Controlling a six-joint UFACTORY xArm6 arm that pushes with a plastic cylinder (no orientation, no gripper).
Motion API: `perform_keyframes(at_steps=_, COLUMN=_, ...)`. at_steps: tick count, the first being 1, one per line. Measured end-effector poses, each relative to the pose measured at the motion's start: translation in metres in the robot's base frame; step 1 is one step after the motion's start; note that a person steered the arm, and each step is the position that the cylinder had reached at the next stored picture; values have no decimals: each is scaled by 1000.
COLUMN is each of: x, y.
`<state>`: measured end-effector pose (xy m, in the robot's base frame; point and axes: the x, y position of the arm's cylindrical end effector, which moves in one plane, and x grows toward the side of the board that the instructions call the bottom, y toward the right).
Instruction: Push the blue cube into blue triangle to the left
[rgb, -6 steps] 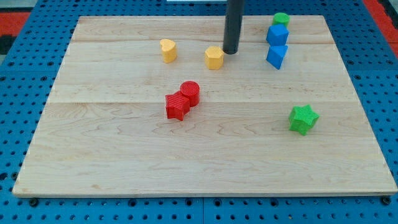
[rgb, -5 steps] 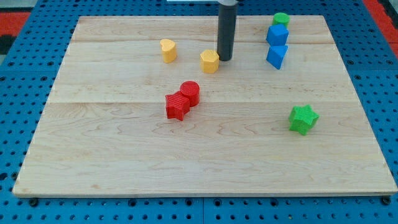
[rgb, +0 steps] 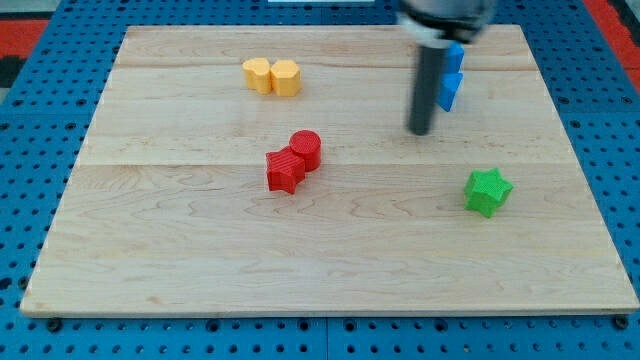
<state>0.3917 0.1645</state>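
Note:
The blue cube (rgb: 456, 55) sits near the view's top right, partly hidden behind my rod and the blurred arm above it. The blue triangle (rgb: 451, 92) lies just below the cube, touching or nearly touching it. My tip (rgb: 420, 132) rests on the wooden board (rgb: 180, 240), a little below and to the left of the blue triangle, apart from both blue blocks.
A yellow heart (rgb: 257, 75) and a yellow hexagon (rgb: 286, 77) sit side by side at the top centre-left. A red cylinder (rgb: 306, 148) touches a red star (rgb: 285, 171) mid-board. A green star (rgb: 488, 191) lies at the right.
My rod has moved right and down, from beside the yellow hexagon to the blue triangle's lower left. The yellow hexagon now sits further left, against the yellow heart. The green cylinder is now hidden.

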Motion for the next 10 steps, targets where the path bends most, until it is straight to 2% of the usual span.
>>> perform_keyframes(at_steps=1, x=-36, y=41)
perform_keyframes(at_steps=3, x=-73, y=77)
perform_keyframes(at_steps=4, x=-115, y=76)
perform_keyframes(at_steps=5, x=-149, y=63)
perform_keyframes(at_steps=8, x=-141, y=-45)
perform_keyframes(at_steps=9, x=-154, y=-82)
perform_keyframes(at_steps=10, x=-138, y=-98)
